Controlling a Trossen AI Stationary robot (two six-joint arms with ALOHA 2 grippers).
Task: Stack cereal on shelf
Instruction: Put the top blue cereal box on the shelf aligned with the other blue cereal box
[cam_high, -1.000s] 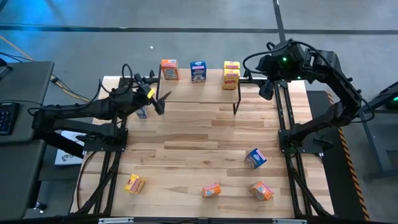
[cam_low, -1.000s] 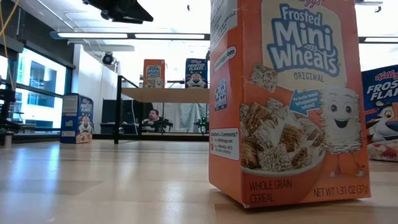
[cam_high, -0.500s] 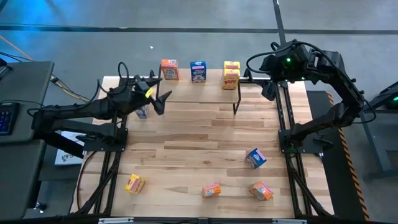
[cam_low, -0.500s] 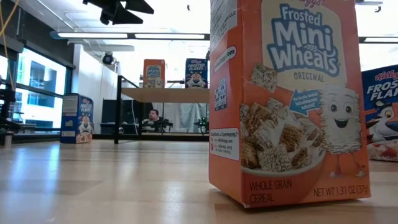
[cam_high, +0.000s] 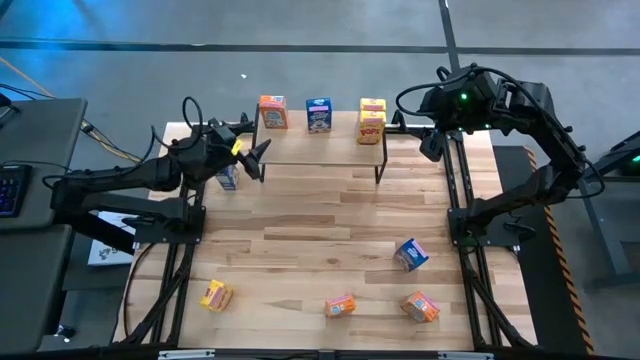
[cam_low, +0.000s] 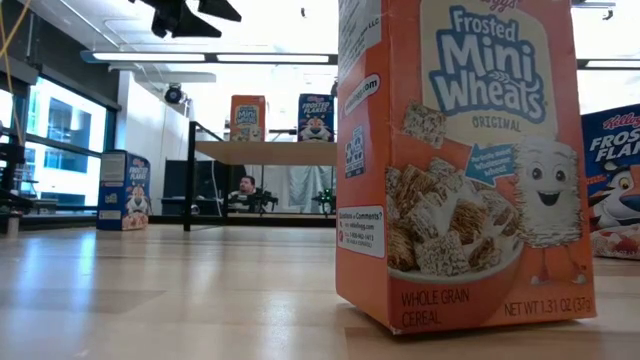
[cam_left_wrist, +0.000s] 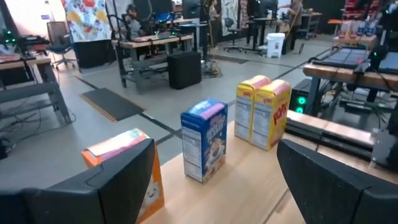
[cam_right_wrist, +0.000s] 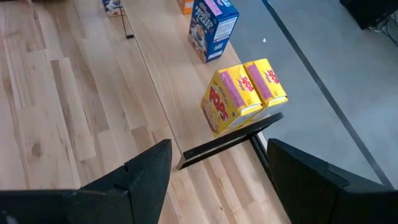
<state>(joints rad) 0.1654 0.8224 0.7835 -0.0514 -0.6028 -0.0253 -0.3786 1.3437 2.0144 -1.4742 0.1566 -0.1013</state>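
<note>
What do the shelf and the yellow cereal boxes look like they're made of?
The shelf: light wood board, matte, visible grain; thin black legs, probably metal. The yellow cereal boxes: printed cardboard by the look, folded edges, slight sheen.

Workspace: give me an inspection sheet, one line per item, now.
Surface: wooden tabletop, bare in the middle.
Job's things: shelf carries an orange box, a blue box and two yellow Pops boxes side by side. Blue box stands on the table beside the shelf's left end. Loose near the front edge: yellow box, orange boxes and, blue box.
Clutter: nothing seen.
Grippers: left gripper open, empty, at the shelf's left end; right gripper open, empty, off the shelf's right end.
Cables: black cables loop along both arms.
Surroundings: keyboard on a side desk; person seated behind.
</note>
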